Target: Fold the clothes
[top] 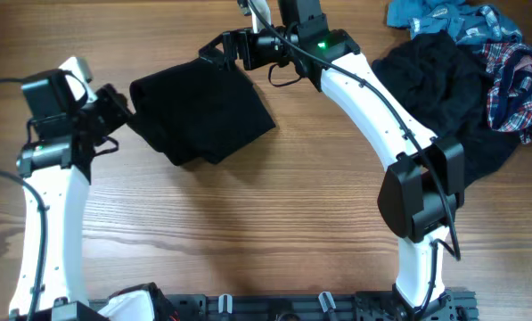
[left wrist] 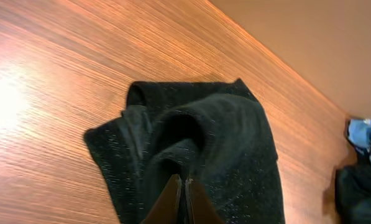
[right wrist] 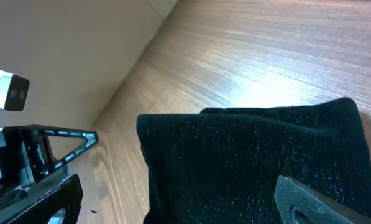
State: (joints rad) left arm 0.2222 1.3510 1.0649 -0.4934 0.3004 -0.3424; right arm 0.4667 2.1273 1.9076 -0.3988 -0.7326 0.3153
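The left gripper (left wrist: 183,182) is shut and empty above the folded black garment (top: 203,116), at the bundle's left edge. The right gripper (top: 223,52) stands wide apart at the bundle's far right corner, and the right wrist view shows black cloth between its fingers, not gripped. The bundle lies flat on the wooden table (top: 248,223), left of centre. The unfolded clothes sit well apart in the far right corner: a loose black garment (top: 444,89), a teal-blue garment (top: 430,16) and a plaid shirt (top: 515,80).

The main risk appears to lie in any left pinch still to come. It could take only a small bunch of cloth, perhaps not every layer. A lift or pull with such a hold could peel the top layer away and undo the fold. A pull to the left with cloth held could also drag the whole bundle across the table, since the right side is unheld.

If the right gripper closes where it hangs, it will catch only air. Lower down, it could still miss the edge altogether and skew the stack. The two arms are close over the same small bundle, so crossing paths could bring them into contact.
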